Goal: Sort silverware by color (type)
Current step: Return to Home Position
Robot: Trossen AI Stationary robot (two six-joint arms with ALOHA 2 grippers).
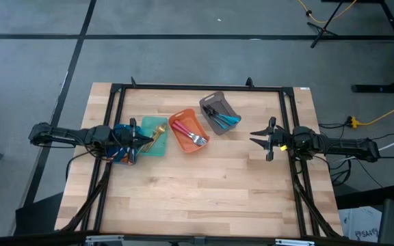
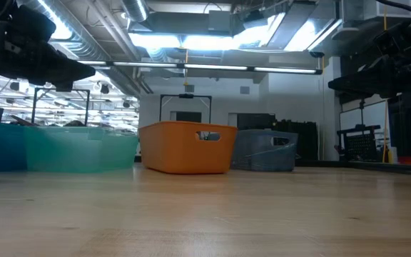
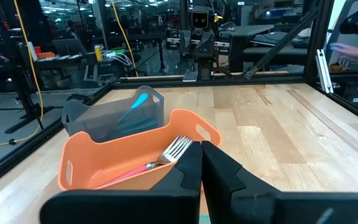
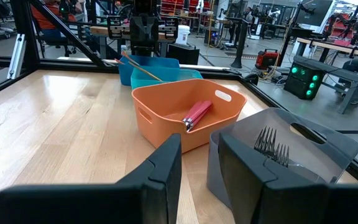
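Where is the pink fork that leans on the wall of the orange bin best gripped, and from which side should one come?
The fork lies slanted, its tines resting up on the wall of the orange bin. So it is probably best gripped at the pink handle, near its middle, coming down from above with the fingers across it. The bin's walls block any sideways approach.

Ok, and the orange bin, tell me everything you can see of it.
The orange bin is a shallow rectangular tub, plastic by its look, with rounded corners and a slot handle in each end wall. It stands upright on the table, turned askew, between the teal bin and the grey bin, close to both. Pink-handled forks lie inside. The left claw and right claw are clear of it.
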